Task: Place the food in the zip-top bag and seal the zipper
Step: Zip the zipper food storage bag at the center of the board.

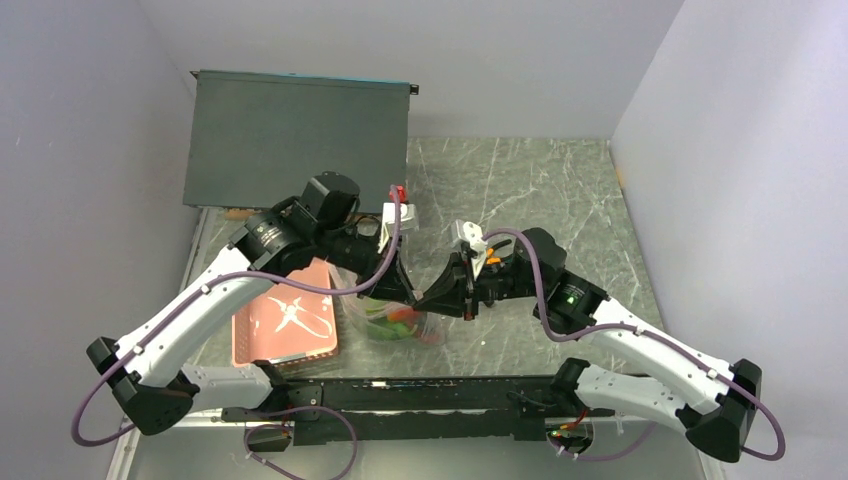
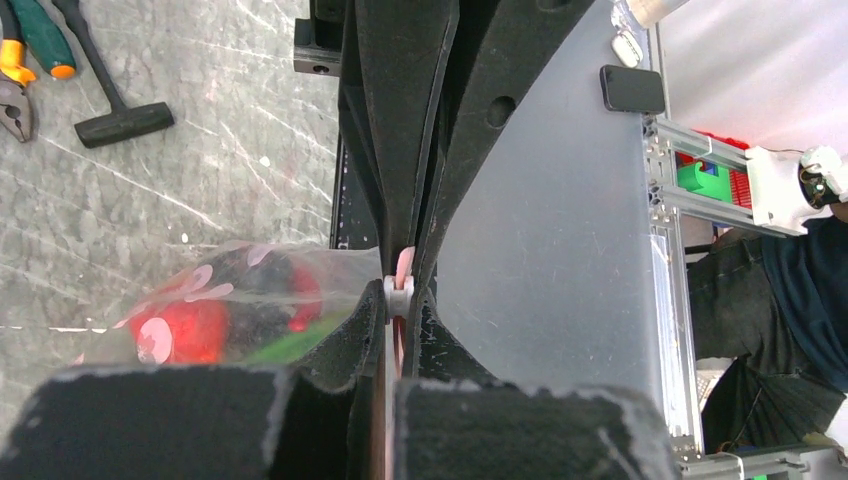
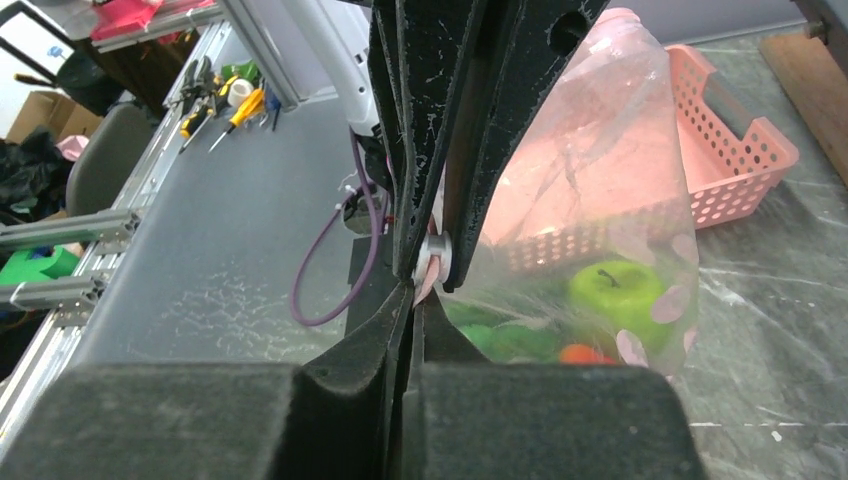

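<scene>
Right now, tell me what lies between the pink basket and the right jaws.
The zip-top bag, food inside, fills that stretch; top view shows it.

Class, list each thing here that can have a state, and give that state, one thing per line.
zip-top bag: held upright by its mouth, food inside
zipper: pinched by both grippers; sealed or not, cannot tell
left gripper: shut on the zipper
right gripper: shut on the zipper
green apple: inside the zip-top bag
pink basket: upright on the table
</scene>
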Controlling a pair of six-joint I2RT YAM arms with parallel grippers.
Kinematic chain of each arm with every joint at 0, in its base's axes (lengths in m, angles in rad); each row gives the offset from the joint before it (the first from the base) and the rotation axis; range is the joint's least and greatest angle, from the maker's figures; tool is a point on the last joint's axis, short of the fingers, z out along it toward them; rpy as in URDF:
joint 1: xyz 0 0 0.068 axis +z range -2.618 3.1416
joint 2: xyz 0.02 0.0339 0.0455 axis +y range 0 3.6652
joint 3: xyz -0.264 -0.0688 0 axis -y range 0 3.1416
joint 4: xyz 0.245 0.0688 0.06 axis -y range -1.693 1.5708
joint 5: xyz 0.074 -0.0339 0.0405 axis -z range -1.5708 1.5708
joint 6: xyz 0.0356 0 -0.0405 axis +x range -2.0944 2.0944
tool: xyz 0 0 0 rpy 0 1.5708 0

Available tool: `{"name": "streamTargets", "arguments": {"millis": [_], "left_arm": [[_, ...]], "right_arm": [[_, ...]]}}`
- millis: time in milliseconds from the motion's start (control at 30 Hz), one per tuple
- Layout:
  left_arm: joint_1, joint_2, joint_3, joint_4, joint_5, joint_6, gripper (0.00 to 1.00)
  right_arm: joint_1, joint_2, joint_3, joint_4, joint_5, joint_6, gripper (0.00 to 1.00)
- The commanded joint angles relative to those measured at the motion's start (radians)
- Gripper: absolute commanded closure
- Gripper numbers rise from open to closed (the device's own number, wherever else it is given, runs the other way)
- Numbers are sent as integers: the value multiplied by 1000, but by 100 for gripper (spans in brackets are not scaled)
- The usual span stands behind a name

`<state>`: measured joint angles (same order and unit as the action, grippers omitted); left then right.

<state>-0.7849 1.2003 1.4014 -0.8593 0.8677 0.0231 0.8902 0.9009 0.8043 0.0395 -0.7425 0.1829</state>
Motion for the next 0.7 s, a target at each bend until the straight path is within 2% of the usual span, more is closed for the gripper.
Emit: {"name": "streamTargets", "arguments": {"millis": [0,100,200,233,433,467,533,667], "left_arm": [[2,33,64,-19,15,56,100],[1,50,83,-35,24,64,100],[1,71,110,-61,19,81,100],[1,78,116,-68,21,85,100],[1,81,119,-67,26,89,100],[2,80,117,-69,28,90,100],[2,76,112,-70,30,93,100],[3,65,103,-65,32,93,100]], "right_arm": [[4,23,95,-15,-79,-59,96],[4,34,110,-34,-80,-62,97],[5,39,111,-34,-100,-60,82],[5,40,112,-35,-98,-59,80],[5,45,119,-61,-63,-64,83],[4,48,120,-60,-59,-63,82],[4,57,125,-69,-48,-65,71],[4,74,138,-78,-18,-57,68]]}}
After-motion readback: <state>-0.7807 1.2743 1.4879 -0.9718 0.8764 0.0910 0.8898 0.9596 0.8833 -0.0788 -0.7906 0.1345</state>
